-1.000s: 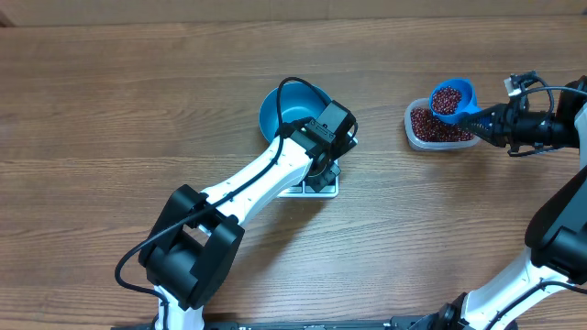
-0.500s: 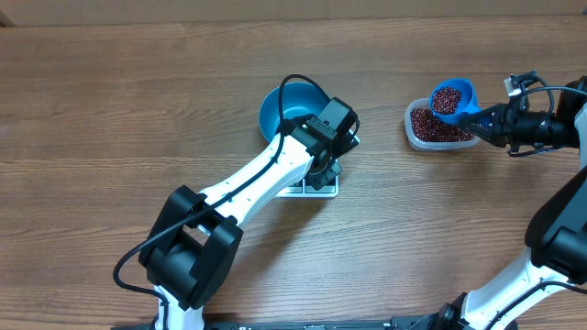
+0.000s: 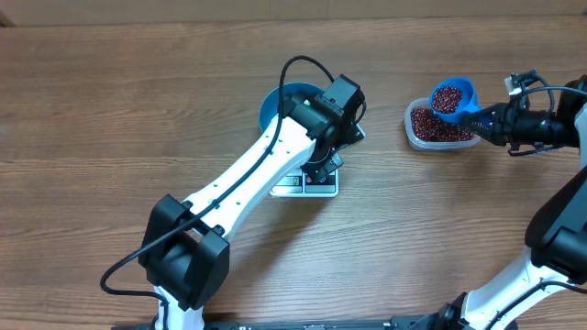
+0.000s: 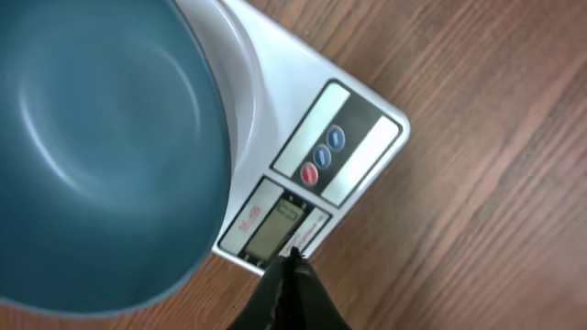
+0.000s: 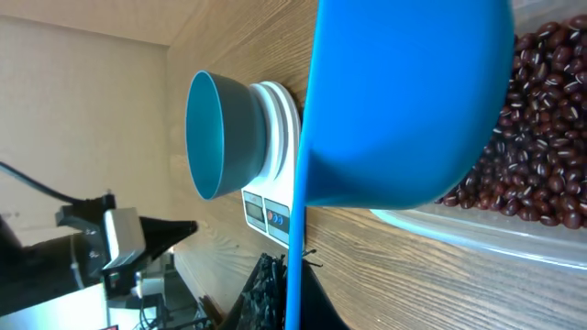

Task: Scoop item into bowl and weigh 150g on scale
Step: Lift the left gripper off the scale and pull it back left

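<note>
One bowl (image 4: 92, 137) sits on one scale (image 4: 353, 151). Scale has three buttons (image 4: 323, 156): two blue, one red. Left hand (image 4: 293, 264) fingers pressed together, tips at scale's display edge. Right hand (image 3: 488, 117) clamped on handle of one scoop (image 3: 470, 103). Scoop heaped with beans (image 3: 447, 99), above one tub (image 3: 408, 124) holding more beans. Scale and tub on surface (image 3: 138, 92).

Robot lab: robot arms (image 3: 248, 174), wooden table (image 3: 110, 92)

No readable text, display (image 4: 272, 229) on scale (image 4: 316, 160) blurred — red mark (image 4: 246, 223) perhaps a brand
</note>
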Robot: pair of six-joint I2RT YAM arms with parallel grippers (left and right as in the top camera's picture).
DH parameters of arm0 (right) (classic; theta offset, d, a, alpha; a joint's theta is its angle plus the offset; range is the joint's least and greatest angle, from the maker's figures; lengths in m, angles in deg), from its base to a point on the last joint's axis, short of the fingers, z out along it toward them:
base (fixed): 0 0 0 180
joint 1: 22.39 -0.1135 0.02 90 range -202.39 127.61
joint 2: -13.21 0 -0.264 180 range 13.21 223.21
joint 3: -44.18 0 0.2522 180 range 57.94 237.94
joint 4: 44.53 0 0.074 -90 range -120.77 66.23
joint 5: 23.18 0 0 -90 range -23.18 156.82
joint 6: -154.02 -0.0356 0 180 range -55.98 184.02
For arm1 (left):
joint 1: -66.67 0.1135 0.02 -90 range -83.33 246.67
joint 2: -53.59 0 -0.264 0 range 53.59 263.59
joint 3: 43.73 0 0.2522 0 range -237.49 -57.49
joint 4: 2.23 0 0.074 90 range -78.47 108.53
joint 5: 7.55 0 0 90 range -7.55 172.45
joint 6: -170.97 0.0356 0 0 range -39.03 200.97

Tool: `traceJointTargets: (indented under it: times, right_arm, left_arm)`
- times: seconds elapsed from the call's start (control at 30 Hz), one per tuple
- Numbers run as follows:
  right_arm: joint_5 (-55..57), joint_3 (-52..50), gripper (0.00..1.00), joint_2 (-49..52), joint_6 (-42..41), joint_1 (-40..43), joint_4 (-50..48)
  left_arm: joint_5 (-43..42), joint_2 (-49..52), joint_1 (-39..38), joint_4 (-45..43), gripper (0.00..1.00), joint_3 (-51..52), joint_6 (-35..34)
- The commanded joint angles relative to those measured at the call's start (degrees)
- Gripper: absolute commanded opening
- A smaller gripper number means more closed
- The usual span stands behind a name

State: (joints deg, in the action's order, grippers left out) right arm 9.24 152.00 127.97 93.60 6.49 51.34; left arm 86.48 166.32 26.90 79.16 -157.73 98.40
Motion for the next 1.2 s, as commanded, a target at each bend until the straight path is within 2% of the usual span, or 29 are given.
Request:
traceJointTargets:
  times: [0.0,0.07,0.2,0.27,0.4,0.5,0.6,0.8,0.93,0.97,1.03,1.07,1.17]
  right_arm:
    - [-0.96,-0.31,0.04,0.2,0.24,0.11,-0.61]
    - [-0.96,-0.31,0.04,0.2,0.24,0.11,-0.66]
    - [-0.96,-0.31,0.04,0.2,0.24,0.11,-0.9]
    - [-0.96,-0.31,0.04,0.2,0.24,0.11,-1.03]
    - [-0.96,-0.31,0.04,0.2,0.26,0.11,-1.03]
    - [-0.96,-0.31,0.04,0.2,0.26,0.11,-1.03]
    - [-0.96,-0.31,0.04,0.2,0.28,0.11,-1.07]
    - [-0.94,-0.31,0.04,0.2,0.46,0.11,-1.22]
    - [-0.94,-0.31,0.04,0.2,0.48,0.13,-1.33]
    - [-0.92,-0.31,0.04,0.2,0.48,0.13,-1.4]
    - [-0.92,-0.31,0.04,0.2,0.5,0.13,-0.39]
    - [-0.94,-0.31,0.04,0.2,0.5,0.11,-0.2]
    - [-0.94,-0.31,0.04,0.2,0.48,0.11,0.13]
  left_arm:
    - [-1.55,-5.25,-0.35,2.97,0.04,-3.04,2.27]
    - [-1.53,-10.27,-0.07,2.78,0.04,-3.04,2.25]
    - [-1.57,-21.84,3.74,3.08,0.04,-3.04,-4.07]
    - [-1.77,-24.13,4.85,4.39,0.04,-3.04,-4.59]
    - [-5.27,-24.85,4.87,13.11,0.04,-2.99,-2.78]
    - [-6.19,-24.85,4.87,15.5,0.04,-2.97,-2.82]
    - [-5.75,-24.7,4.94,15.69,0.04,-2.05,-2.67]
    - [-6.56,-24.68,4.94,10.49,0.04,10.73,-2.95]
    - [-6.58,-24.68,4.94,9.4,0.04,13.79,-3.3]
    - [-6.6,-24.7,4.94,9.25,0.06,13.79,-3.32]
    - [-6.62,-24.74,4.92,9.14,0.41,13.79,-4.17]
    - [-6.58,-24.74,4.92,8.9,0.49,13.79,-4.15]
    - [-4.79,-24.74,5.05,8.0,0.65,13.79,-4.13]
